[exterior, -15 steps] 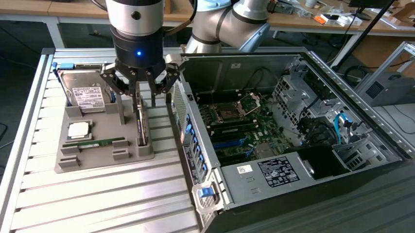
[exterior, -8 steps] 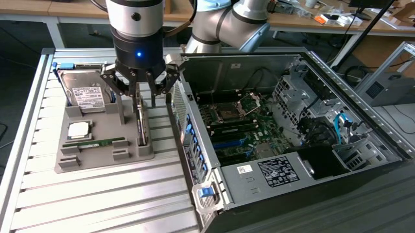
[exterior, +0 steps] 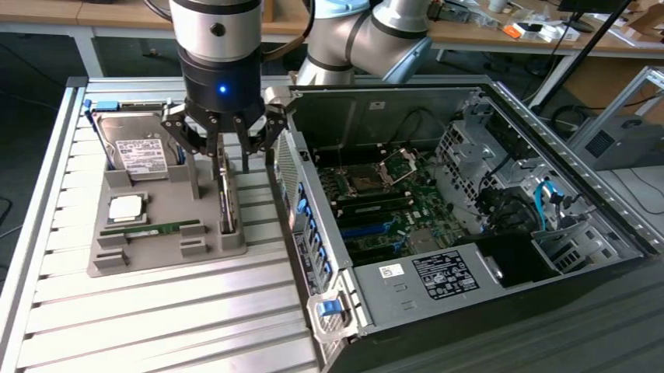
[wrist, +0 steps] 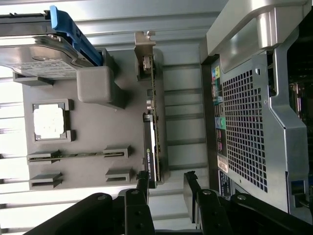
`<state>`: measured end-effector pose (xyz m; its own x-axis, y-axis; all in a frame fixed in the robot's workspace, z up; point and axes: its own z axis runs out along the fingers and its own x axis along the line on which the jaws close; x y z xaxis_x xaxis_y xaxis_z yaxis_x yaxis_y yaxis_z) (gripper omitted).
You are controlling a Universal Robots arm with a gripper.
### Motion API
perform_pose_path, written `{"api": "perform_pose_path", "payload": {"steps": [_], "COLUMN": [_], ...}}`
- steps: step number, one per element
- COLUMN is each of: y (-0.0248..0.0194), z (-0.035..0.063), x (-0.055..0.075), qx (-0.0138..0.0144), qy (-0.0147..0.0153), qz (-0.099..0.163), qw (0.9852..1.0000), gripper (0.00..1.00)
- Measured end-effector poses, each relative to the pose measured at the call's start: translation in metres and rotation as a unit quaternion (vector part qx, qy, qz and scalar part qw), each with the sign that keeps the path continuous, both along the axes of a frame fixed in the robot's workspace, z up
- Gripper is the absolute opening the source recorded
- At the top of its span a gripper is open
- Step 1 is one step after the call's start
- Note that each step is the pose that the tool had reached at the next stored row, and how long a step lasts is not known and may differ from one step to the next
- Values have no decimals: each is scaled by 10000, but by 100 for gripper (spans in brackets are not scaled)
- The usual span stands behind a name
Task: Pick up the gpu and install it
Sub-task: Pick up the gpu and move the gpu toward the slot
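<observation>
Soft, even light falls from overhead in the exterior view; the ribbed counter (exterior: 155, 311) gleams pale, and the open computer case (exterior: 363, 116) stays dim inside. A blue lamp (exterior: 221, 88) glows on my wrist. In the wrist view my hand (wrist: 166, 185) reads as a near-black shape, while the counter's slats and the processor (wrist: 49, 121) blow out white.

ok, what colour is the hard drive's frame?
Blue. The hard drive's frame shows best in the wrist view.
</observation>
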<state>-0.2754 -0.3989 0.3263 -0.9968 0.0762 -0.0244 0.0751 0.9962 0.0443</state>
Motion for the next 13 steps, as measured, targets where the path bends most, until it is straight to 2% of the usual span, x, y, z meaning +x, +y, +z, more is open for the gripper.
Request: {"api": "perform_pose_path", "payload": {"steps": [7, 13], "y": [3, 40], "z": [-27, -57], "x": [0, 0], "qx": [0, -4], "qy": [0, 0], "qz": [-1, 0], "qw": [10000, 10000], "gripper": [42, 42]}}
